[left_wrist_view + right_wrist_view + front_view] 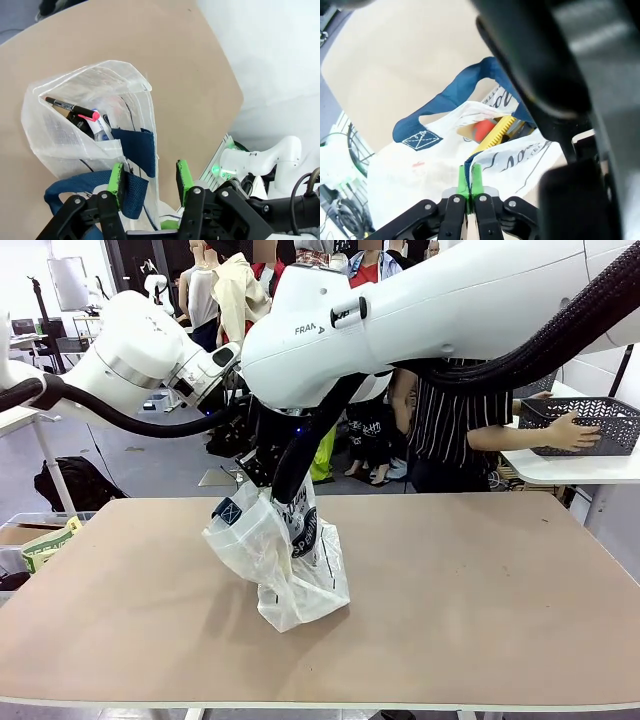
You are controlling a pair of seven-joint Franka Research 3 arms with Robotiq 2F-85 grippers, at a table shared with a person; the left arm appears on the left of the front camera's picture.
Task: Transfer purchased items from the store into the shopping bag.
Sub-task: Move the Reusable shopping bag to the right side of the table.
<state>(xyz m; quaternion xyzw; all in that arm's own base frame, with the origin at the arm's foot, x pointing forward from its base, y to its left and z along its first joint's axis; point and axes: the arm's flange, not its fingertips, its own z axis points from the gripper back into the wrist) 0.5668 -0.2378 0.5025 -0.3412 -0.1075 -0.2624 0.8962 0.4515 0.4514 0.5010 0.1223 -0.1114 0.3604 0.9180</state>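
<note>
Shopping bag (pixel 285 550) stands mid-frame on the desk (pixel 480 590); right gripper (pixel 469 186) pinches its rim, left gripper (pixel 150 182) half-spread around a handle (pixel 131 150). Best keep the mouth taut and wide, pens (pixel 75 107) upright inside.

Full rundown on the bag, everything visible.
The bag is translucent white thin plastic with dark print and dark blue fabric handles, crumpled but upright near the table middle. Its mouth is open; inside lie a black pen with a red clip and a yellow packet. The right end effector is shut on the bag's rim. The left end effector straddles a handle strap and bag edge, pads apart.
</note>
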